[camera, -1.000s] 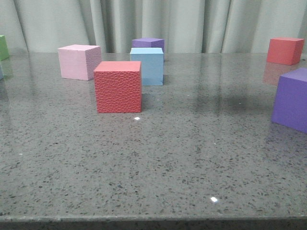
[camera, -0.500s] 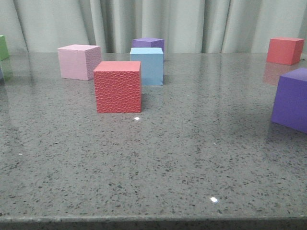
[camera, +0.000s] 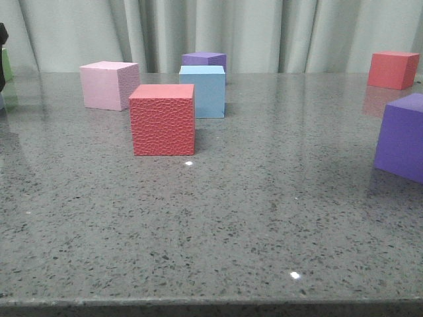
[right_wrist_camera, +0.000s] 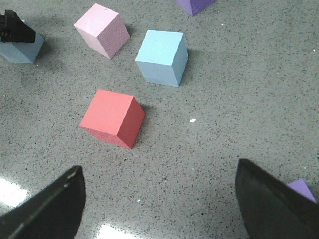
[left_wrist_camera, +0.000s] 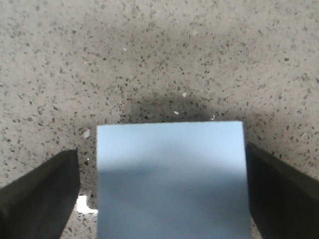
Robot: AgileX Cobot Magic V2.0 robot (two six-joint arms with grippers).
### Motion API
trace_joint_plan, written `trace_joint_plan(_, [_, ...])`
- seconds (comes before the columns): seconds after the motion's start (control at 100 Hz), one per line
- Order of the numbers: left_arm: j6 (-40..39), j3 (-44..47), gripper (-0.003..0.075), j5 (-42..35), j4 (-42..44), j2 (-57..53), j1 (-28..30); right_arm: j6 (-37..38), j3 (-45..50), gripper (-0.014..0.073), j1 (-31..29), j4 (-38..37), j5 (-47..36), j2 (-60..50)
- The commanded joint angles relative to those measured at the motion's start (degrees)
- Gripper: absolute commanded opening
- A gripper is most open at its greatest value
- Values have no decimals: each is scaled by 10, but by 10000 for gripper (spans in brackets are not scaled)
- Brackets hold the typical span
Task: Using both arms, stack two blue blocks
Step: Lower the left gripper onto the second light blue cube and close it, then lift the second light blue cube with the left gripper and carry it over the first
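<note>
Left wrist view: my left gripper straddles 1 blue block, jaws apart | right gripper open, high over the table | 0 stacked, both lifts remain.

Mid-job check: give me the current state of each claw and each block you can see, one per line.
Left claw: open, fingers either side of a blue block, gaps showing, not gripping.
Blue block at left claw: on the table, unlifted.
Right claw: open, empty, above the table.
Second blue block: on the table, free, nothing on it.
Textured red block: upright, untouched.
Pink block: upright, untouched.
Near purple block: on the table, partly out of frame.
</note>
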Motion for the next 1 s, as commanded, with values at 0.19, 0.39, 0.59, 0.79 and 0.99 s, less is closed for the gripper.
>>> trace_joint_plan(0.19, [-1, -19, 557, -10, 0, -27, 2, -6, -12, 610, 0, -4, -33, -12])
trace_joint_plan(0.39, [-1, -19, 406, -8, -7, -27, 2, -6, -12, 610, 0, -4, -34, -12])
trace_joint_plan(0.59, [-1, -36, 337, 9, -8, -27, 0, -6, -12, 610, 0, -8, -38, -12])
trace_joint_plan(0.79, [9, -127, 337, 93, -8, -29, -23, -6, -12, 610, 0, -29, -40, -12])
trace_joint_plan(0.99, [7, -235, 337, 145, -8, -29, -85, -8, -12, 610, 0, -32, -40, -12])
